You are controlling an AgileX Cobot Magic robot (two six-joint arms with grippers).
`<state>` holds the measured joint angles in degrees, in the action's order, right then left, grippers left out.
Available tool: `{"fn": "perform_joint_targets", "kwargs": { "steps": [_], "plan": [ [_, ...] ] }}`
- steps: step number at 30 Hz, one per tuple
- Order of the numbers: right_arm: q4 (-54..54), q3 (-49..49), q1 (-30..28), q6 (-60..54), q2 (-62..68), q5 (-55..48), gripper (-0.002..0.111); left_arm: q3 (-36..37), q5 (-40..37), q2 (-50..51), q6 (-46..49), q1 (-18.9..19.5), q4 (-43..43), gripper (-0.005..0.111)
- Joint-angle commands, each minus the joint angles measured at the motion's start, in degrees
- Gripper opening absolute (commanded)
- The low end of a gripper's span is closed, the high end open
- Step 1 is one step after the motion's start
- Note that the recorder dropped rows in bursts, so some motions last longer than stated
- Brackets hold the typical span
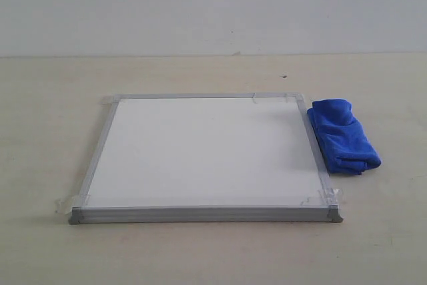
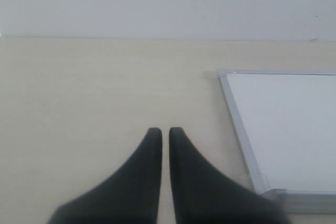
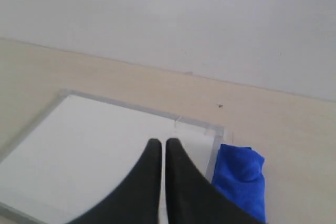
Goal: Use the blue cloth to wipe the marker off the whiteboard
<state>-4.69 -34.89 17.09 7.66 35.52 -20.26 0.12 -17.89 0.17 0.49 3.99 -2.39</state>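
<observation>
Nearest each wrist camera, the left gripper [image 2: 165,132] and right gripper [image 3: 160,142] hover clenched and empty. Beyond, on the pale table [image 1: 200,251], the whiteboard [image 1: 200,155] lies flat, the bunched blue cloth [image 1: 343,137] just beside its right frame.

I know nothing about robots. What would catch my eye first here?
The blue cloth, bunched on the table just right of the whiteboard in the exterior view. The whiteboard lies flat, with no marks that I can see. The left gripper and right gripper hang shut, holding nothing.
</observation>
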Motion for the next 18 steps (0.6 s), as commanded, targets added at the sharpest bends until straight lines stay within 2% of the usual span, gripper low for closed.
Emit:
{"fn": "perform_joint_targets", "kwargs": {
  "steps": [1, 6, 11, 15, 16, 18],
  "plan": [
    [0.06, 0.18, 0.12, -0.09, -4.86, 0.68, 0.0, -0.12, 0.54, -0.17, -0.05, 0.07, 0.07, 0.005],
    [-6.24, 2.95, -1.56, -1.79, -8.38, -0.72, 0.0, -0.12, 0.54, -0.17, -0.05, 0.07, 0.07, 0.005],
    [-5.99, 22.95, -13.75, -1.5, -21.52, 11.9, 0.0, -0.12, 0.54, -0.17, -0.05, 0.07, 0.07, 0.005],
    [-5.23, 34.89, -18.83, -0.31, -30.05, 18.55, 0.0, -0.12, 0.54, -0.17, -0.05, 0.07, 0.07, 0.005],
    [-4.93, 34.89, -18.83, -0.31, -30.94, 18.84, 0.0, -0.12, 0.54, -0.17, -0.05, 0.07, 0.07, 0.005],
    [-4.14, 34.89, -18.73, 0.69, -33.88, 12.94, 0.0, -0.12, 0.54, -0.17, -0.05, 0.07, 0.07, 0.005]
  ]
}}
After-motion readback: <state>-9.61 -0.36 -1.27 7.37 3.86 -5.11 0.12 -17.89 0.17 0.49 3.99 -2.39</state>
